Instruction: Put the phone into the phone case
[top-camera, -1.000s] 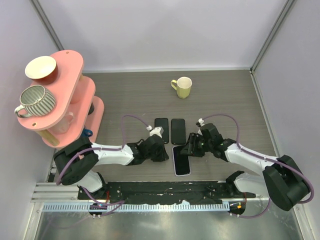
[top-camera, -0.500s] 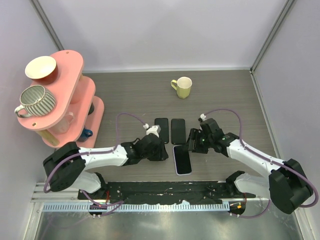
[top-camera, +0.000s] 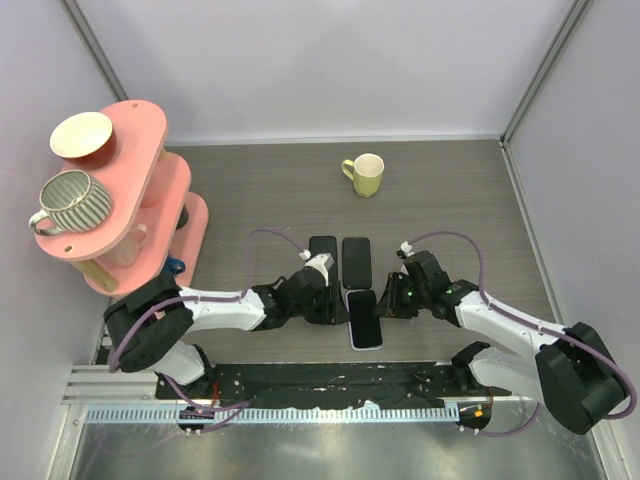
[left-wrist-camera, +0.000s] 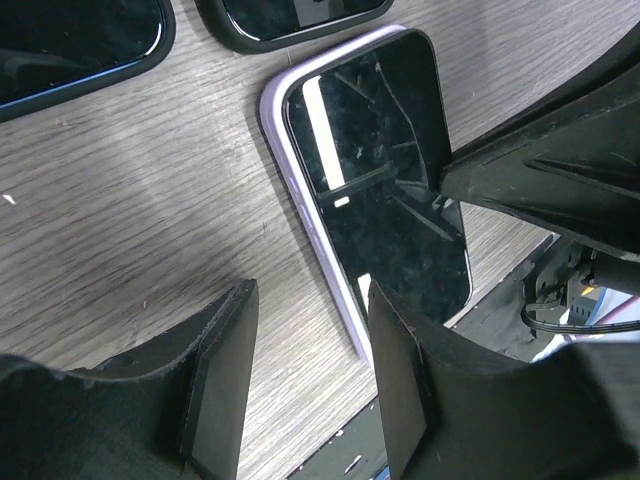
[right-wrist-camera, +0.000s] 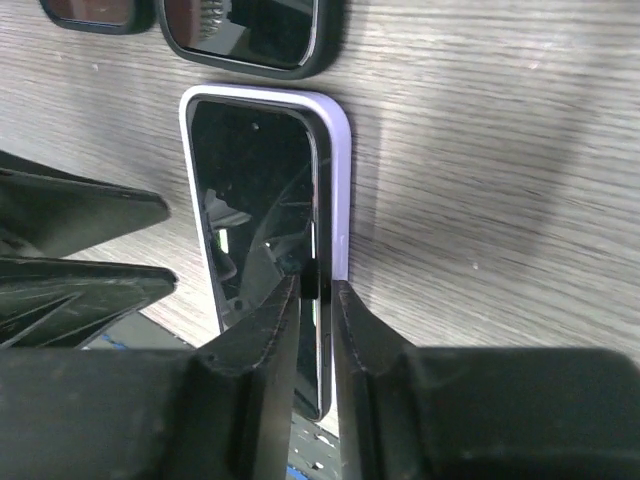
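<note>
Seating step, I judge: right hand (right-wrist-camera: 316, 292) pinches phone case (right-wrist-camera: 341, 190) rim beside phone (right-wrist-camera: 255, 190); left hand (left-wrist-camera: 312, 305) released. Next: press rim flush.

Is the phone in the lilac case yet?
Not fully: the phone's right edge still sits up out of the lilac case; near end hidden by right gripper.
</note>
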